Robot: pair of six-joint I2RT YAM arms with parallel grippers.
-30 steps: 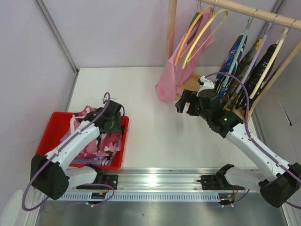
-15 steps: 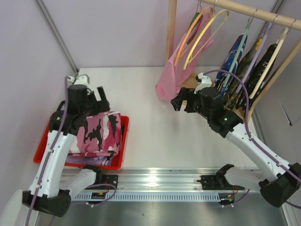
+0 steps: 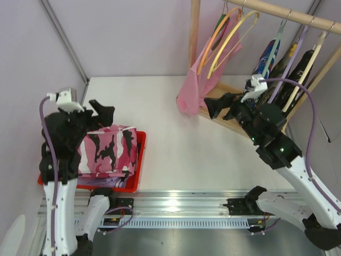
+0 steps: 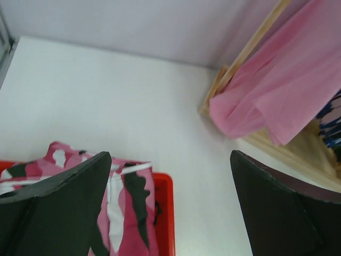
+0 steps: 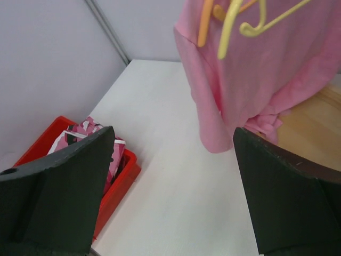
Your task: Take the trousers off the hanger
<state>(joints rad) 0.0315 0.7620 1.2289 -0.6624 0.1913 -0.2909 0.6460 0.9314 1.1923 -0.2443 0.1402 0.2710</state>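
**Left claw.** We find the left claw (image 4: 170, 156) fully open, with both fingers spread wide and nothing between them. Its arm stands raised at the left side of the desk (image 3: 170, 138), and the claw sits above the far end of the red tray (image 3: 140, 160), clear of the contents.

**Right claw.** The right claw (image 5: 175, 132) is also fully open and grips nothing. It is held in the air near the foot of the clothes rack and points toward the plain pink garment (image 3: 192, 90) without touching it.

**Trousers.** The trousers (image 3: 109, 149) lie in the red tray at the near left of the desk, well apart from the rack. The pink camouflage cloth is spread loosely over most of the tray. Its far edge reaches up to the tray rim. An edge of lilac cloth (image 3: 98, 182) shows beneath it at the near side.

**Hanger.** The yellow hanger (image 5: 228, 26) hangs by its hook from the wooden rail (image 3: 277, 12) at the far right. It carries no cloth. It sits just beside an orange hanger (image 3: 210, 42), which appears to bear the pink garment. The yellow arch shows in front of that garment.

**Other items.** Further right on the rail hang several more hangers with dark patterned garments (image 3: 266, 58). We cannot tell them apart in detail.
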